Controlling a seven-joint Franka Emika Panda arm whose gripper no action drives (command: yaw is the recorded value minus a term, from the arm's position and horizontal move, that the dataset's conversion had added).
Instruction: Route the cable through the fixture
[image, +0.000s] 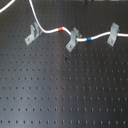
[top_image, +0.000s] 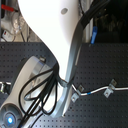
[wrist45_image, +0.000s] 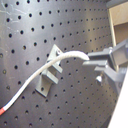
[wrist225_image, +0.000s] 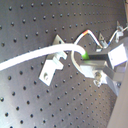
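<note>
Pinched in the gripper (wrist45_image: 95, 64), the white cable (wrist45_image: 47, 67) is held just beside the fixture (wrist45_image: 50, 70) on the black board (wrist45_image: 30, 30).

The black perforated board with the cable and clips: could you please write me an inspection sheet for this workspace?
Surface: black perforated metal board, flat.
Job's things: long white cable with red and blue tape bands runs along three small silver-grey bent sheet-metal clips, seen in the first exterior view as left clip, middle clip and right clip. The red band lies between left and middle, the blue band between middle and right.
Clutter: nothing seen.
Grippers: hand shut on the cable beside the left clip.
Cables: black cables hang along the white robot arm.
Surroundings: equipment behind the board, too blurred to name.
</note>
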